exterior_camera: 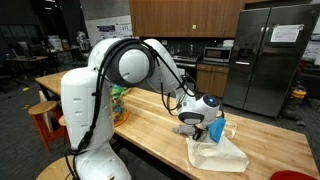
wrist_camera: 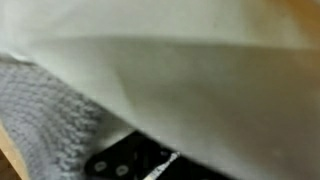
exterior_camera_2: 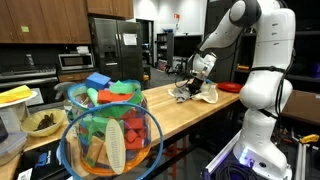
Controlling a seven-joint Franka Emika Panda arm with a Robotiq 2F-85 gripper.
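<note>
White cloth [exterior_camera: 220, 153] just beneath the fingers [exterior_camera: 196, 135]

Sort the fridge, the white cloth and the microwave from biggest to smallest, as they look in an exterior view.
1. fridge
2. white cloth
3. microwave
The cloth lies nearer the camera, so its lead over the microwave is only how it looks.

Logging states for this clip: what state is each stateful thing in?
Gripper: low at the white cloth, jaws hidden, open or shut unclear.
White cloth: crumpled on the counter, not flat.
Blue-rimmed container: upright, full of toys.
Fridge: doors shut.
Microwave: door shut.
</note>
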